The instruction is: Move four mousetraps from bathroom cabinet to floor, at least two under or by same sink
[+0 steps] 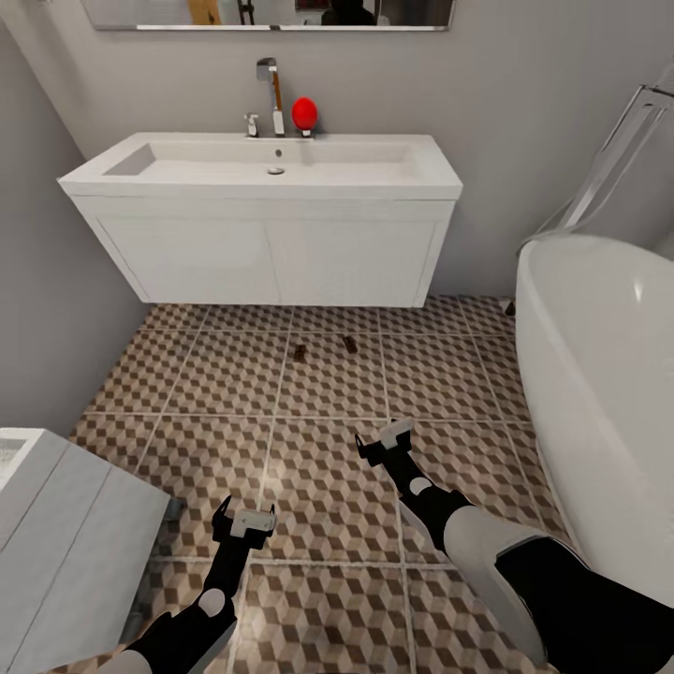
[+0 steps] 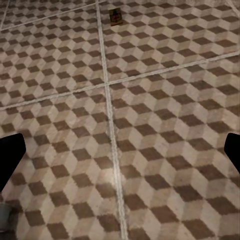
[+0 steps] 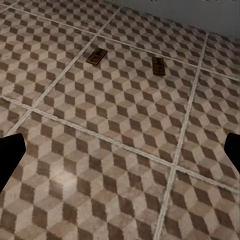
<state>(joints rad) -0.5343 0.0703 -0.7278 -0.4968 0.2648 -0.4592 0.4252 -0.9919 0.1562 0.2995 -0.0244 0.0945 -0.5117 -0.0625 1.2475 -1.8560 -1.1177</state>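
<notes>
Hanging low over the patterned floor (image 1: pixel 328 487), both grippers are spread open with nothing between their fingers: the left gripper (image 1: pixel 243 520) nearest the robot, the right gripper (image 1: pixel 384 442) a little further forward. In each wrist view the dark fingertips sit at the outer edges of the picture with bare tile between them.

Beyond them, two mousetraps lie flat on the tiles just in front of the white vanity: the left mousetrap (image 1: pixel 300 353) and the right mousetrap (image 1: pixel 351 344), near each other but apart. Both lie straight ahead of the fingers, and the right arm is the nearer one. In the right wrist view their long sides run at different angles.

Further back stands the sink (image 1: pixel 271 164), with the bathtub (image 1: pixel 599 374) to the right. Judging by this, two traps already sit next to the sink; the other two would still have to come from the cabinet.
</notes>
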